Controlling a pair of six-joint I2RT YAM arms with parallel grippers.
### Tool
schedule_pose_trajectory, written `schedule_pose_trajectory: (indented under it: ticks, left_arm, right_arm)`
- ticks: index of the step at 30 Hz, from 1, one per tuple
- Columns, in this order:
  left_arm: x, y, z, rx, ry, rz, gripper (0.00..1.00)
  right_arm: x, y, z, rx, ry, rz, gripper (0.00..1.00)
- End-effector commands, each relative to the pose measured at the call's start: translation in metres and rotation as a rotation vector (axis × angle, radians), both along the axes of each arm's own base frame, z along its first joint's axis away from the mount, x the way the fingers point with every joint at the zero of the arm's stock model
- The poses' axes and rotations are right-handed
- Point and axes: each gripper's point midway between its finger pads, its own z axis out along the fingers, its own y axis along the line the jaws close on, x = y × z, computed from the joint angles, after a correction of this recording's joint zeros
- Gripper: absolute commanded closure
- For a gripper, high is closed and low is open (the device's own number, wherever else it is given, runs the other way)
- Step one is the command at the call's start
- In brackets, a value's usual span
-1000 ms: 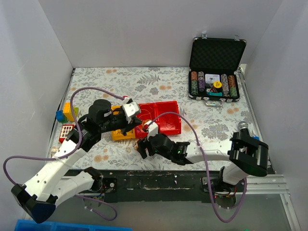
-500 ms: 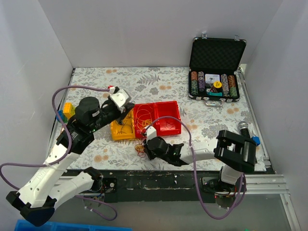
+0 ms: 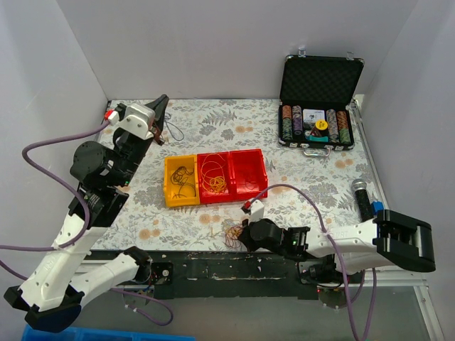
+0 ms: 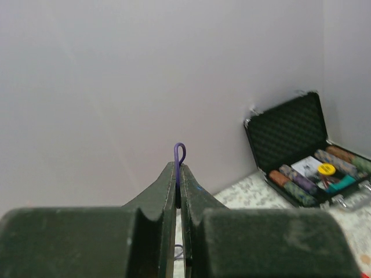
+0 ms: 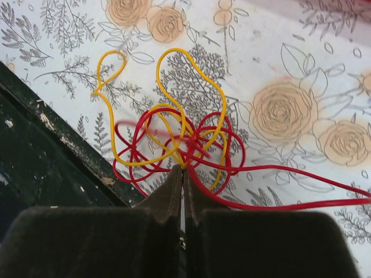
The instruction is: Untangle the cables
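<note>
Several cables [image 3: 213, 177] lie in the bins [image 3: 213, 154]; our left gripper [image 4: 178, 174] pinches a purple cable [image 4: 179, 152], and our right gripper [image 5: 181, 174] pinches the unsorted red-yellow tangle [image 5: 168, 139] at the near edge.

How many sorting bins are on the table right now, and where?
3, side by side mid-table: a yellow bin on the left, a red bin in the middle, a second red bin on the right. None seems hidden.

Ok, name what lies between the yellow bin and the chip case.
Top view: two red bins beside the yellow bin, then bare floral cloth.

Red and yellow cables [image 5: 186, 145], floral table [image 5: 301, 69]
</note>
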Motion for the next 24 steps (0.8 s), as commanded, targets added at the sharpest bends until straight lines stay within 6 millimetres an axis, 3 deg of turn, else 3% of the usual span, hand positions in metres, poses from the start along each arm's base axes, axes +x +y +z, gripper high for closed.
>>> schedule_pose_trajectory:
  ticks: [1, 5, 10, 17, 24]
  left_arm:
    - [0.002, 0.022, 0.035, -0.054, -0.119, 0.115, 1.0]
    - [0.006, 0.031, 0.037, -0.072, -0.143, 0.173, 1.0]
    - [0.011, 0.015, -0.001, -0.011, -0.04, 0.109, 1.0]
    - [0.021, 0.019, -0.052, 0.038, 0.027, 0.156, 1.0]
    - [0.027, 0.022, -0.079, 0.087, 0.042, 0.197, 1.0]
  right_arm:
    - [-0.005, -0.021, -0.005, -0.015, 0.037, -0.083, 0.95]
    - [-0.007, -0.029, -0.003, -0.024, 0.036, -0.102, 0.94]
    - [-0.001, -0.032, 0.012, 0.0, 0.007, -0.129, 0.92]
    - [0.004, -0.036, 0.026, 0.028, -0.013, -0.158, 0.92]
    - [0.006, -0.043, 0.033, 0.036, -0.024, -0.174, 0.92]
